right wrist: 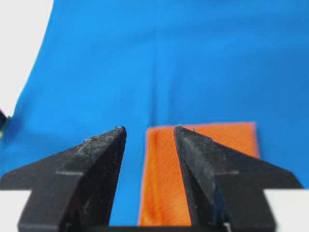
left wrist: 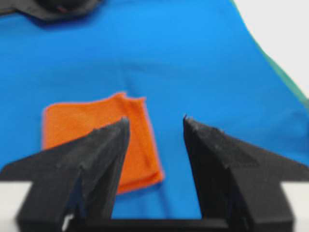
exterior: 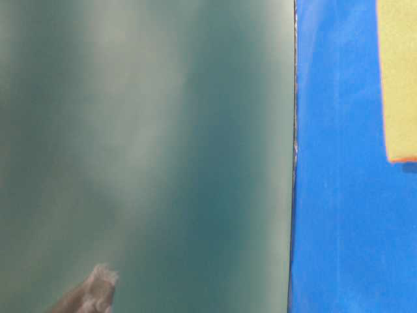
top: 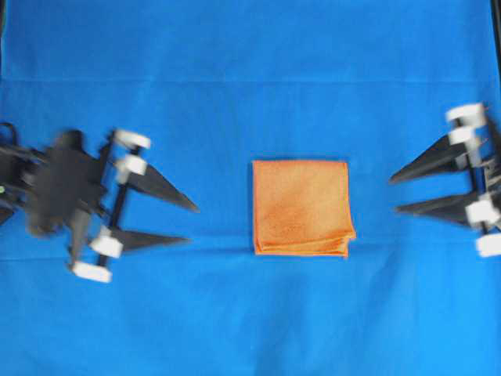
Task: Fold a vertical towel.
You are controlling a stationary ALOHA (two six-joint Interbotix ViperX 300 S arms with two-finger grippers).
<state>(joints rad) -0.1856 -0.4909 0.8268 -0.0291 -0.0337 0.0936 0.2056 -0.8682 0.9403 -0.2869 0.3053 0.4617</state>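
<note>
the towel (top: 301,207) sits folded in the middle of the blue sheet (top: 235,94) that covers the desk, a neat orange square with its layered edges stacked along the near side and at the near right corner. nothing is touching it. the left gripper (top: 190,225) hangs well off to the left with its jaws apart and empty, tips aimed at the cloth. the right gripper (top: 395,194) mirrors it on the far right, jaws spread and empty too, well clear of the towel.

from the left wrist view the towel (left wrist: 96,145) lies ahead past the tips of the left gripper (left wrist: 154,123), and from the right wrist view the right gripper (right wrist: 149,133) frames the towel (right wrist: 203,169) the same way.

judging by the layers, the fold looks done, or close to it. both arms are blurred overhead, so they're probably moving, though i can't be sure which way.

the risk from here: any low pass across the middle could catch the loose stacked edges and peel a layer open, or drag the sheet and skew the towel.
</note>
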